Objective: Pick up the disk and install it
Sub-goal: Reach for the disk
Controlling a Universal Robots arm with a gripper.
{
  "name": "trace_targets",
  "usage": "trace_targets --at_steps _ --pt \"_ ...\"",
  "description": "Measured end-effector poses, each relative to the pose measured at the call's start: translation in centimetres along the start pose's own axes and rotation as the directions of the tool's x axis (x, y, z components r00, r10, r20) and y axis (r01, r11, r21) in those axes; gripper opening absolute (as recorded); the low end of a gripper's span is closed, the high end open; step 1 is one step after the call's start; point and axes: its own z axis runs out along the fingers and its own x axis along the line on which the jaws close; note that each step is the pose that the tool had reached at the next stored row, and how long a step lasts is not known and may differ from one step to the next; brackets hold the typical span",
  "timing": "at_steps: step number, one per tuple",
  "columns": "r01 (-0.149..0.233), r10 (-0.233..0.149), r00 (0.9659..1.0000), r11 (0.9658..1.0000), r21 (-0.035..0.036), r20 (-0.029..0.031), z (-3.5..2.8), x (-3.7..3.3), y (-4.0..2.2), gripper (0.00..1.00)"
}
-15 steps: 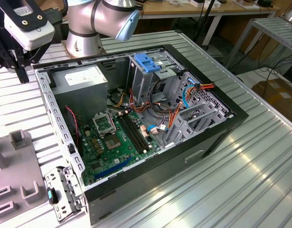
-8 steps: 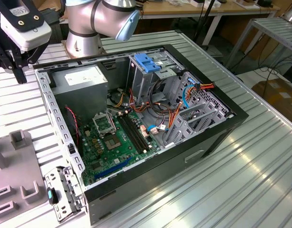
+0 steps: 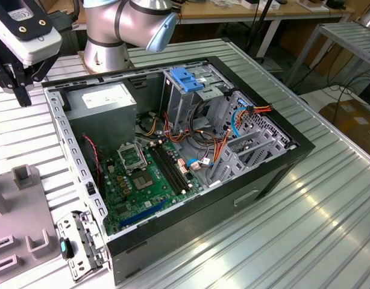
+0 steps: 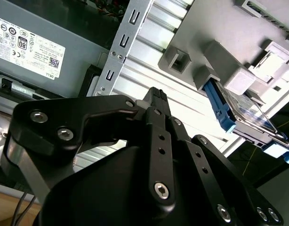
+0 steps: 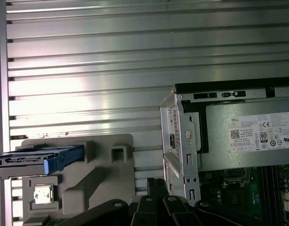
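Barely started tbh: the disk (image 4: 250, 117) sits in the grey holder (image 4: 215, 56) on the table (image 3: 305, 229) beside the open PC case (image 3: 263, 180), not installed, gripper (image 4: 156, 101) hovers apart from it, and the claw's closed.

Black gripper (image 4: 155, 98). Beside it: silver disk (image 4: 249, 119) with blue side rail, pale grey holder (image 5: 107, 174), ribbed silver table (image 5: 135, 47), green motherboard (image 3: 143, 180), grey power supply (image 3: 106, 99) with white sticker.
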Motion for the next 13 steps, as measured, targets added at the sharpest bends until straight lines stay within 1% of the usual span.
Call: trace_targets --at_steps 9,13 --pt "0.000 0.000 1.0000 1.0000 0.0001 -0.0010 0.00 0.26 -0.02 0.11" --pt "0.000 0.000 1.0000 1.0000 0.0001 -0.0014 0.00 0.55 -0.04 0.11"
